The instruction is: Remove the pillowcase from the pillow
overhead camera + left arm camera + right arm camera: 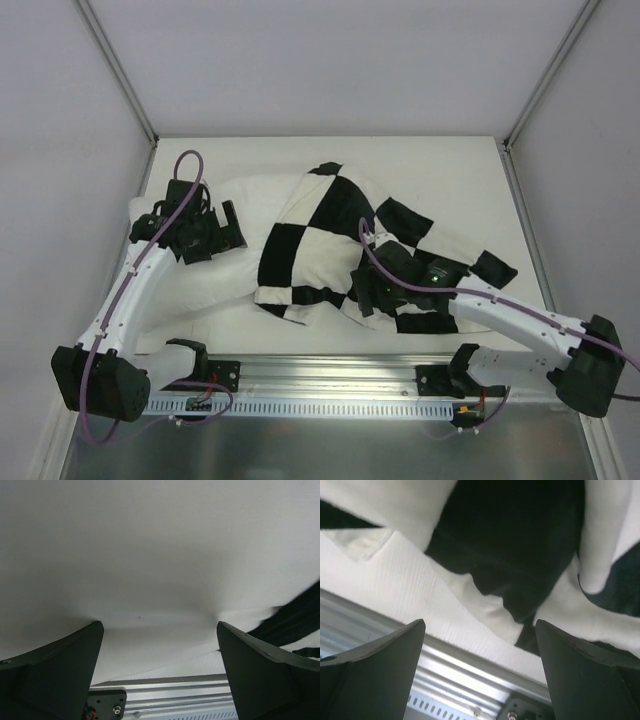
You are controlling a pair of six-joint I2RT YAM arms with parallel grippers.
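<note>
Pillowcase (330, 235): limp cloth, matt, black and white squares, creased, with a soft nap seen close up. Pillow (222, 278): plain white cloth, matt, smooth, softly dimpled. Left claw (160, 672) and right claw (480, 672): fingers of matt black plastic, finely grained. Arm links (125, 290): white plastic with a slight sheen. Desk (450, 170): white, matt, smooth. Rail (330, 385) at 6 o'clock: bare brushed metal, grooved, with a perforated strip.
</note>
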